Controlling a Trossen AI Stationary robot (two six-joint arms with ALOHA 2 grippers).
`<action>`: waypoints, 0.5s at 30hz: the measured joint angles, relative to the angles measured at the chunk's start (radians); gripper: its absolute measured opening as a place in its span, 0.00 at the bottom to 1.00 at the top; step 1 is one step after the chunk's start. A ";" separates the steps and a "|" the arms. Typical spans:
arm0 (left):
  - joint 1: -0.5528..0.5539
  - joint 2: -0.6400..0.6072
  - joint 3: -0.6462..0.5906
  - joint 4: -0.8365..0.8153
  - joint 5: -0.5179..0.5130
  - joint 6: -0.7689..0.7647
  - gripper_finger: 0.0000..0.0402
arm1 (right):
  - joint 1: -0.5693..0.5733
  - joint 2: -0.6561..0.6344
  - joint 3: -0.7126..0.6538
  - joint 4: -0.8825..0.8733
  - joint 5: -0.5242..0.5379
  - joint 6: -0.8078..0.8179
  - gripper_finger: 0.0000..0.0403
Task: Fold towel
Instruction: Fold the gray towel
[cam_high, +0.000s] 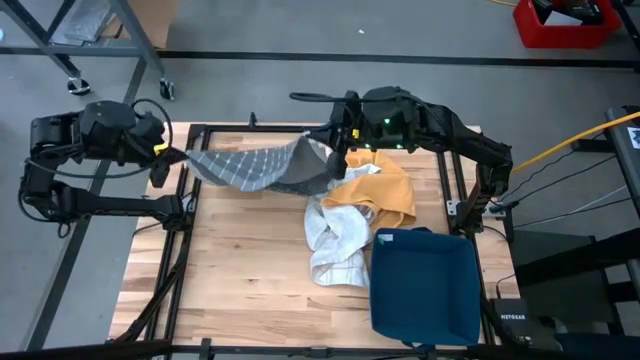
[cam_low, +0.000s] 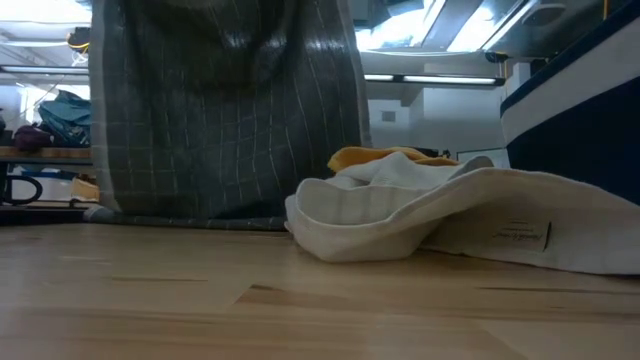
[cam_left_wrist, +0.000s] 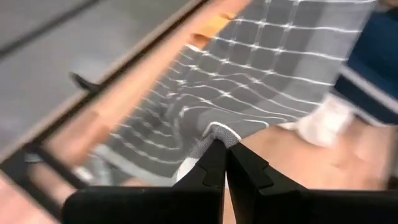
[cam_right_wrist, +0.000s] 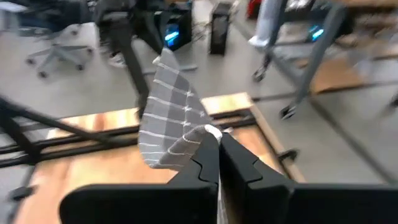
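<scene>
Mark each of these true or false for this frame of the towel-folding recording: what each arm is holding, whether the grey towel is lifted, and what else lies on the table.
1. Both grippers are shut on the grey checked towel. True: the left gripper and the right gripper each pinch a corner.
2. The grey checked towel lies flat on the table. False: it hangs stretched between the two arms, its lower edge near the wood.
3. A yellow cloth lies next to a white cloth. True.
4. The dark blue cloth is in the left fingers. False: it lies on the table's right side, untouched.
5. The white cloth is neatly folded. False: it lies crumpled.
</scene>
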 joint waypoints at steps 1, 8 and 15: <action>0.000 0.000 -0.009 -0.001 0.038 -0.023 0.00 | 0.000 0.002 0.000 -0.012 -0.030 0.020 0.00; -0.006 -0.011 -0.134 0.000 0.215 -0.085 0.00 | 0.041 0.028 -0.001 -0.081 -0.143 0.090 0.00; -0.117 -0.012 -0.287 0.000 0.280 -0.174 0.00 | 0.103 0.051 -0.001 -0.166 -0.145 0.091 0.00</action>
